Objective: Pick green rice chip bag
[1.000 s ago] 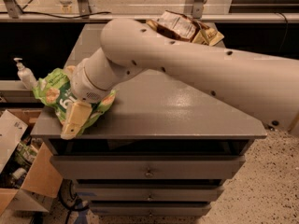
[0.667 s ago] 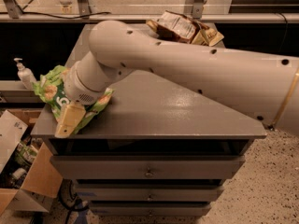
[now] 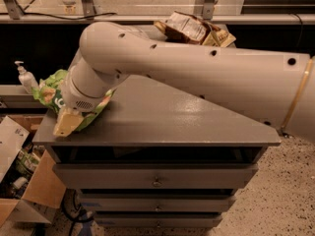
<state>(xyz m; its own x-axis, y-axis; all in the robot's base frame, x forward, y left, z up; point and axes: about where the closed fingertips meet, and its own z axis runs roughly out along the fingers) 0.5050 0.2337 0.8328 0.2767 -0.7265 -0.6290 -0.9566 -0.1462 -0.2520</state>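
Observation:
The green rice chip bag (image 3: pixel 49 89) lies crumpled at the left edge of the grey cabinet top (image 3: pixel 172 117). It is bright light green with tan chip pictures. My large white arm reaches across the top from the right. My gripper (image 3: pixel 69 120) is at the wrist end, pressed down into the bag near the front left corner. The wrist covers most of the bag; only its left part and a strip under the wrist show.
A brown and white snack bag (image 3: pixel 189 28) lies at the back of the cabinet top. A pump bottle (image 3: pixel 24 77) stands on a ledge to the left. Open cardboard boxes (image 3: pixel 29 186) sit on the floor at the left. Drawers (image 3: pixel 157 178) are below the top.
My arm and gripper have shifted a little to the left, towards the cabinet's left edge, staying down on the green bag. The bag looks pushed slightly left with it.

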